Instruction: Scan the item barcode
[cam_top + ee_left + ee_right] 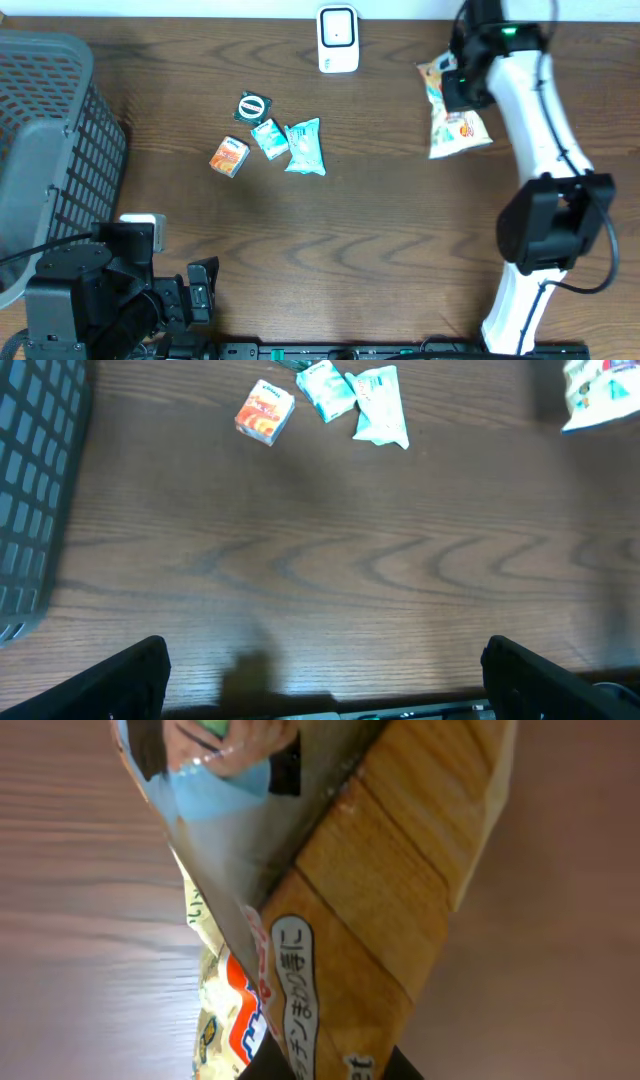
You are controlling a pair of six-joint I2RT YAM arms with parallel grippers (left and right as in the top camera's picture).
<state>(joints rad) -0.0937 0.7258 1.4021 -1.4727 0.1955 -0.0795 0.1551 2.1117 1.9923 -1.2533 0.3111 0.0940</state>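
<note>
Nearest to the robot, the left gripper [325, 672] hangs low over the wooden table [400, 230], its jaws spread fully wide with nothing between them. Further out, at the table's middle, an orange box [229, 157], a small teal packet [268, 138], a larger teal packet [305, 147] and a round green item [252, 107] lie close together. Beyond, at the far right, the right gripper [460, 88] is closed tightly on the snack bag [455, 125]. The bag is to the right of the white scanner [338, 40] and apart from it.

Brown wooden table [380, 250] with basket [60, 170], scanner [338, 38], four small packets [268, 138]
</note>
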